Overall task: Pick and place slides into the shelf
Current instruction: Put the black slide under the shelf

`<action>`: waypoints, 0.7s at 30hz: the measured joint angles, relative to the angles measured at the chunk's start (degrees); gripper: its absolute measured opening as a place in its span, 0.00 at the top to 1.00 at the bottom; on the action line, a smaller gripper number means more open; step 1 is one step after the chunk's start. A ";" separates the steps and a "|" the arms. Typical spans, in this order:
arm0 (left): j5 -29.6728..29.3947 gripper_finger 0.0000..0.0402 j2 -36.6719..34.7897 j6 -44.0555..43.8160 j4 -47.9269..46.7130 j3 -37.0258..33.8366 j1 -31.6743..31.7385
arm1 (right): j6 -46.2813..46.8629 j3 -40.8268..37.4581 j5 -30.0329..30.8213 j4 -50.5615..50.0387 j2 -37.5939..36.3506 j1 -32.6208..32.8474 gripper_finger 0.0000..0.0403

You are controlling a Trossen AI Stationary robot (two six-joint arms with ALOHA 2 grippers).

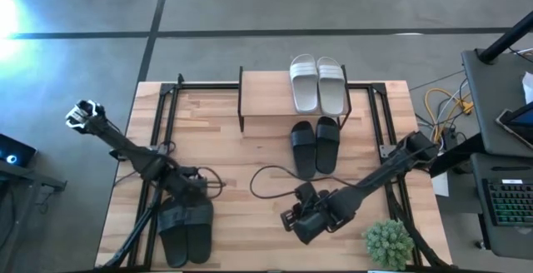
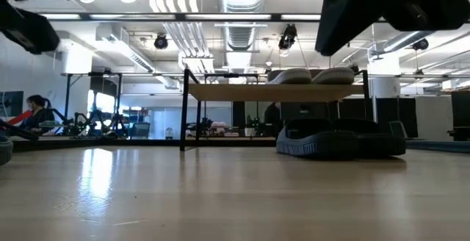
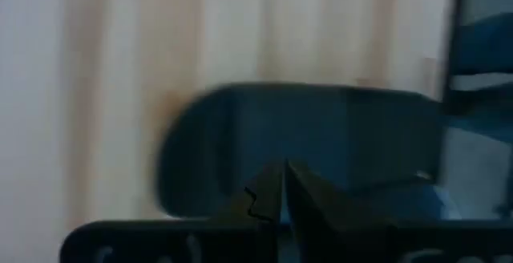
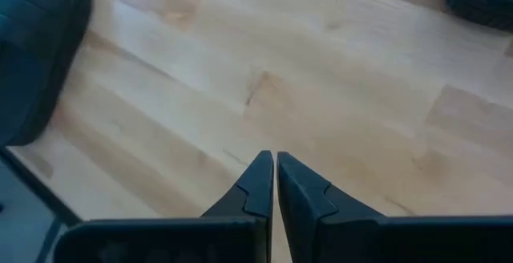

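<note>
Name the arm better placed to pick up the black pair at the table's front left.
Left. The left claw, shut, hangs right over that black pair, which fills its wrist view. The right claw, also shut, is over bare wood, nearer the plant.

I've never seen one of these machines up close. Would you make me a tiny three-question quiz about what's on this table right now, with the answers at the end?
1. True or false: the two pale grey slide sandals rest on the light wood plank top of the small black-legged rack.
2. How many black slide sandals show in the overhead view?
3. Which claw is above a black pair: A) left claw, B) right claw?

Key:
1. True.
2. Four: one pair at the rack's front, one pair near the table's front left.
3. A; the right claw looks down on bare wooden tabletop. Both claws are shut and empty.
</note>
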 joint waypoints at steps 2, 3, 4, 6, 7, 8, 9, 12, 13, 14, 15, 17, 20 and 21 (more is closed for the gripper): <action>-0.41 0.98 -0.02 -3.15 -0.15 0.86 -1.92 | -0.82 -0.07 0.25 -0.20 0.12 0.01 0.97; -1.54 0.97 -0.02 -4.40 -0.27 1.11 -2.81 | -0.99 -0.06 0.96 -0.09 0.12 0.02 0.97; -2.67 0.96 -0.02 -5.78 -0.52 1.32 -3.67 | -1.17 -0.05 1.75 -0.07 0.10 0.03 0.97; -3.84 0.92 -0.02 -9.90 -1.62 1.54 -5.14 | -2.10 -0.05 2.00 -0.14 0.07 0.05 0.97; -3.80 0.89 -0.02 -12.28 -1.72 1.54 -5.79 | -2.61 -0.05 1.89 -0.15 0.03 0.07 0.97; -3.52 0.86 -0.01 -14.42 -1.71 1.55 -6.50 | -3.03 -0.05 1.81 -0.11 -0.03 0.07 0.97; -3.15 0.83 0.01 -16.33 -1.64 1.56 -7.21 | -3.42 -0.05 1.81 -0.10 -0.14 0.07 0.96; -2.76 0.72 0.13 -21.49 -0.76 1.56 -9.89 | -4.95 -0.05 1.39 -0.12 -0.23 0.07 0.93; -2.85 0.69 0.13 -23.00 0.12 1.56 -10.93 | -5.46 -0.05 0.90 -0.15 -0.23 0.07 0.91; -2.92 0.66 0.13 -23.78 1.52 1.54 -11.99 | -6.23 -0.05 0.38 -0.15 -0.23 0.07 0.89; -3.41 0.64 0.13 -24.14 3.61 1.54 -13.24 | -7.15 -0.05 0.12 -0.13 -0.23 0.09 0.87; -6.42 0.60 0.43 -24.21 7.85 1.56 -16.05 | -8.78 -0.05 -0.13 -0.24 -0.23 0.09 0.82; -12.51 0.59 2.59 -24.10 10.38 2.53 -20.46 | -11.25 -0.05 -0.13 -0.70 -0.23 0.09 0.73; -14.70 0.59 3.96 -24.11 10.29 3.27 -21.84 | -12.06 -0.05 -0.08 -0.93 -0.23 0.11 0.70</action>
